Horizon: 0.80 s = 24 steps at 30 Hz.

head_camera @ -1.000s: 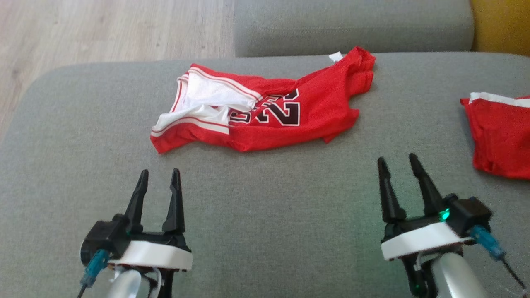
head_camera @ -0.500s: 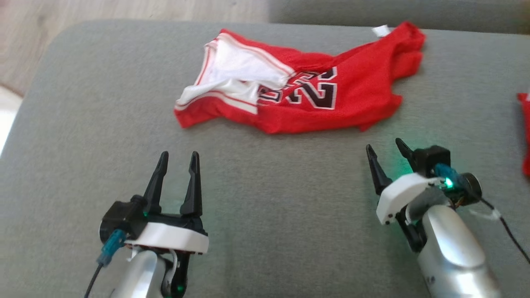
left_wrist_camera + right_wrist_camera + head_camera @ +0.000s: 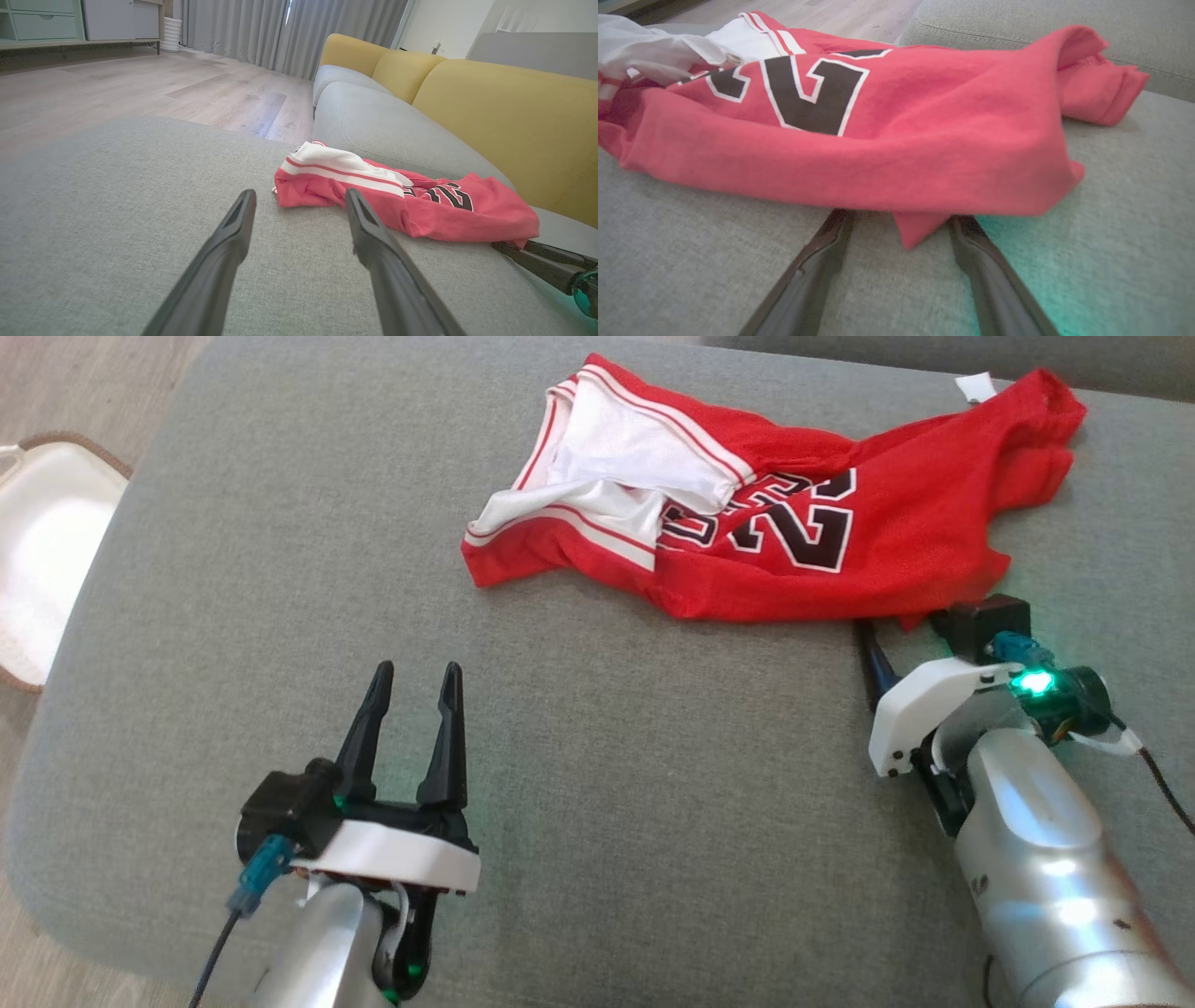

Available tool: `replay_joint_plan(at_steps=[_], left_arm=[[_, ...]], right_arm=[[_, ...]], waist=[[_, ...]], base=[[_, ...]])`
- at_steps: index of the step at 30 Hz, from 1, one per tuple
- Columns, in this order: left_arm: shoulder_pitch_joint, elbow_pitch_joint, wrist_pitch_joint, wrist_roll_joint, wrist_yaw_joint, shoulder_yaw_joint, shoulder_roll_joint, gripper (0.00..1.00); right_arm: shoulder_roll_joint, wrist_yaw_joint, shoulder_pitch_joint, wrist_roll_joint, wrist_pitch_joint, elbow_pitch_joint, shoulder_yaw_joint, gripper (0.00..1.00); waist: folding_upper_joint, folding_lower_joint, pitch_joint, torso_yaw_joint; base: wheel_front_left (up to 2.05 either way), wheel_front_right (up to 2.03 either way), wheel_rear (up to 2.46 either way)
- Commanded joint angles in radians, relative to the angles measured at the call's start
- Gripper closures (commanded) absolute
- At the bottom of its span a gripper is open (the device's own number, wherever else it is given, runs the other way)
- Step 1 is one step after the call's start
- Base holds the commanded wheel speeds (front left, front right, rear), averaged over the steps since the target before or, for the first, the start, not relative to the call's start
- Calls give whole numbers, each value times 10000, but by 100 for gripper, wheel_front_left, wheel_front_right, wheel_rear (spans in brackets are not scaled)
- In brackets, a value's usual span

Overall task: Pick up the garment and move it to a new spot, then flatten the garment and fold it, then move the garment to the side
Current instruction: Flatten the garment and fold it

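One red garment [image 3: 784, 532], a jersey with white trim and black numerals edged in white, lies crumpled toward the far side of the grey sofa cushion [image 3: 597, 784]. Its white-lined end is turned open on the robot's left. Its bunched red end, with a small white tag [image 3: 976, 385], is on the right.

The right gripper [image 3: 899, 218] is at the garment's near right edge. Its jaws stand apart, low along the cushion, and in the right wrist view their tips run under the hem. A small corner of red cloth hangs between them, and they are not closed on it.

The left gripper [image 3: 417, 668] sits well short of the garment, nearer the robot and to the left. Its jaws are open and point toward the white-trimmed end.

Beyond the garment rise yellow backrests [image 3: 514, 121]. To its left, past the cushion's edge, a pale, brown-rimmed basket [image 3: 37, 560] stands on the wood floor [image 3: 140, 88].
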Motion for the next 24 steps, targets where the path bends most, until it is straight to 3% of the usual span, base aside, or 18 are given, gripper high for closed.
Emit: replay_joint_plan(at_steps=[1, 4, 5, 6, 7, 24], left_arm=[[-429, -267, -95, 50, -53, 356, 33, 0], [-423, -270, -95, -5, -54, 358, 27, 0], [-410, -269, -95, -33, -46, 352, 26, 0], [-391, -264, -95, -54, -33, 356, 26, 0], [-368, -255, -95, -67, -17, 367, 25, 0], [140, -201, -95, 53, -36, 907, 23, 0]], right_arm=[[24, -9, -242, -180, -108, 14, 85, 0], [24, -9, -416, -367, -278, 356, -146, 0], [24, -9, -461, -407, -331, 459, -212, 9], [24, -9, -502, -417, -387, 561, -272, 59], [24, -9, -540, -427, -451, 659, -293, 100], [-54, -9, -105, -974, -983, 1296, 221, 100]], waist=[[0, 0, 48, 70], [0, 0, 57, 107], [0, 0, 50, 95], [0, 0, 28, 64], [0, 0, -3, 22], [0, 0, -1343, -1933]], base=[[0, 0, 0], [0, 0, 0], [0, 0, 0], [0, 0, 0], [0, 0, 0], [0, 0, 0]])
